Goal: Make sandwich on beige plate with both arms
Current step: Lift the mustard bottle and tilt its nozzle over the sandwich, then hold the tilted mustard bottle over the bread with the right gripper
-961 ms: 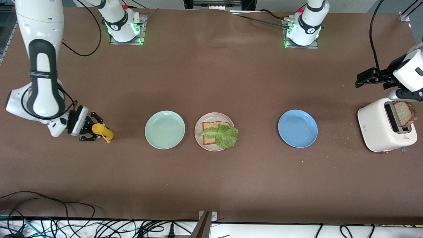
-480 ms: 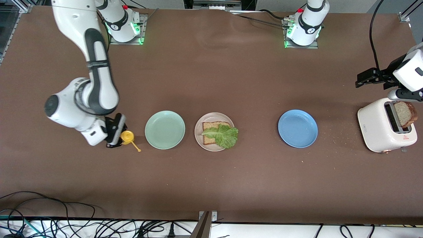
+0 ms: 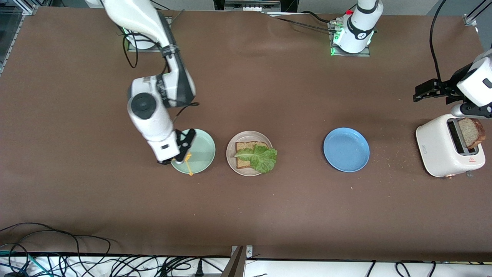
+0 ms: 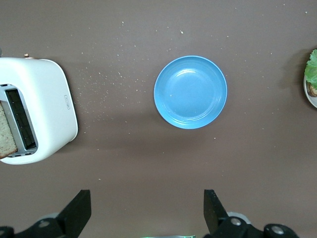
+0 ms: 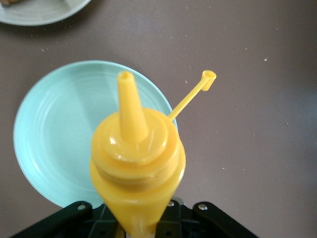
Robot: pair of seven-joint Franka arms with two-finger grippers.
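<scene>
The beige plate (image 3: 231, 154) sits mid-table with one bread slice (image 3: 246, 148) and a lettuce leaf (image 3: 259, 157) on it. Its edge shows in the left wrist view (image 4: 309, 96) and the right wrist view (image 5: 39, 12). A second bread slice (image 3: 471, 132) stands in the toaster (image 3: 442, 148). My right gripper (image 3: 178, 154) is shut on a yellow squeeze bottle (image 5: 136, 163), uncapped, over the rim of the mint-green plate (image 3: 200, 148). My left gripper (image 4: 146, 213) is open and empty, held high over the table between toaster and blue plate.
The blue plate (image 3: 346, 149) lies between the beige plate and the toaster, and shows in the left wrist view (image 4: 190, 91). The bottle's cap (image 5: 208, 79) hangs on its tether. Crumbs lie scattered near the toaster. Cables run along the table's edge nearest the camera.
My right arm has swung the yellow bottle from its end of the table to over the mint-green plate. The left arm has not moved.
</scene>
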